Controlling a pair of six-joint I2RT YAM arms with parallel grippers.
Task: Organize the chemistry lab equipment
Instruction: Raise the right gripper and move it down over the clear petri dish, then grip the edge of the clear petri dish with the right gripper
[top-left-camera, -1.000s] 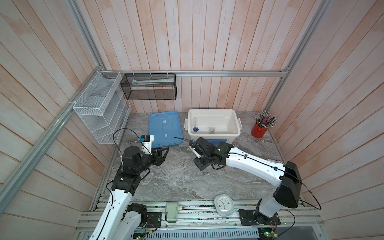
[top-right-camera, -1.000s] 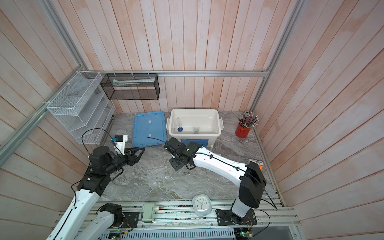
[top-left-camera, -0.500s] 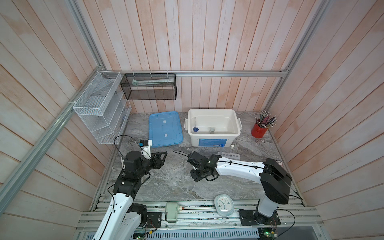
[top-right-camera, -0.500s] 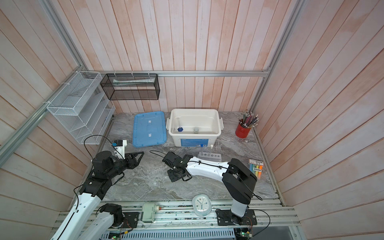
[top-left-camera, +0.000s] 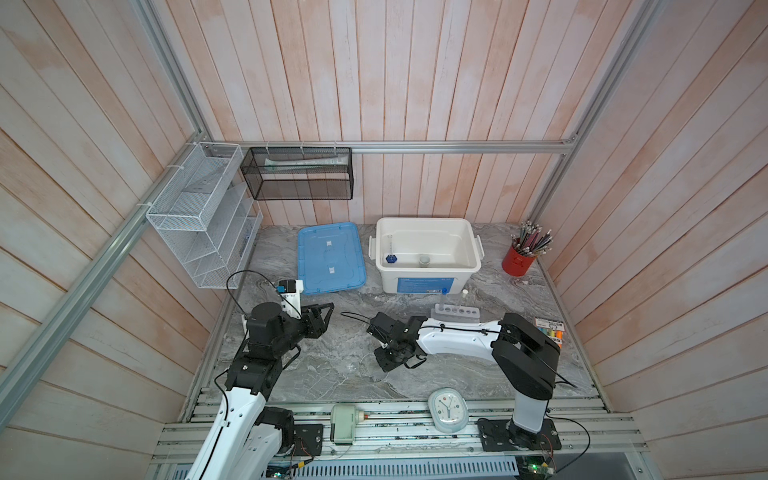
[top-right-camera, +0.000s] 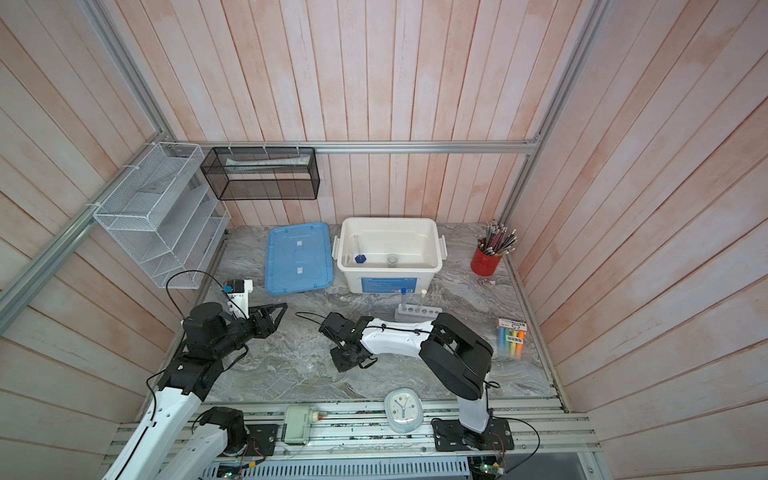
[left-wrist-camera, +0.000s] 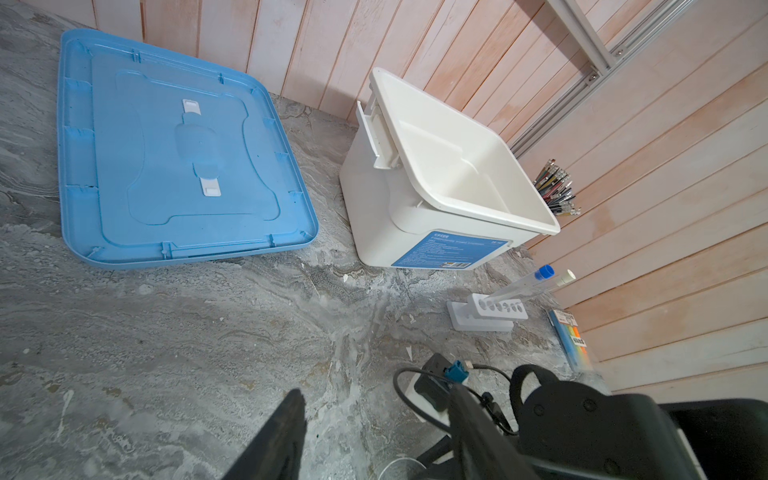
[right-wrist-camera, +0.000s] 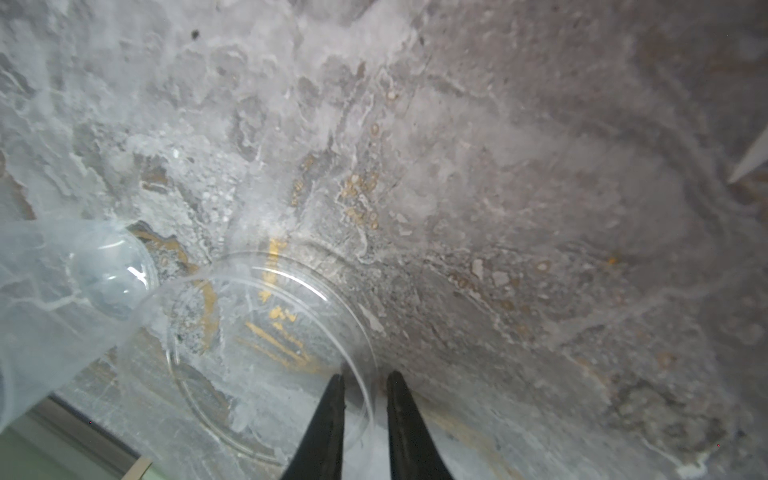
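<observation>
A clear round glass vessel (right-wrist-camera: 266, 340) lies flat on the marble near the table's front middle, faint in both top views (top-left-camera: 371, 368). My right gripper (right-wrist-camera: 365, 382) points down at it, its fingers astride the rim with a narrow gap on each side. My left gripper (left-wrist-camera: 378, 415) hovers open and empty at the left (top-left-camera: 322, 316). The white rack (top-left-camera: 457, 312) stands in front of the bin, holding a blue-capped tube (left-wrist-camera: 523, 282) and a white-capped tube (left-wrist-camera: 555, 279). Inside the white bin (top-left-camera: 476, 249) are the blue-based cylinder (top-left-camera: 390, 257) and the small white bowl (top-left-camera: 424, 260).
A blue lid (top-left-camera: 330, 257) lies left of the bin. A red cup of pencils (top-left-camera: 518, 262) stands at the back right, with a marker pack (top-left-camera: 550, 330) nearer along the right edge. A pale clock (top-left-camera: 447, 410) sits on the front rail. Another clear rounded piece (right-wrist-camera: 95, 282) lies beside the vessel.
My right arm has swung from in front of the bin down to the glass vessel at the front, and its jaws have narrowed round the rim. My left arm drew back slightly.
</observation>
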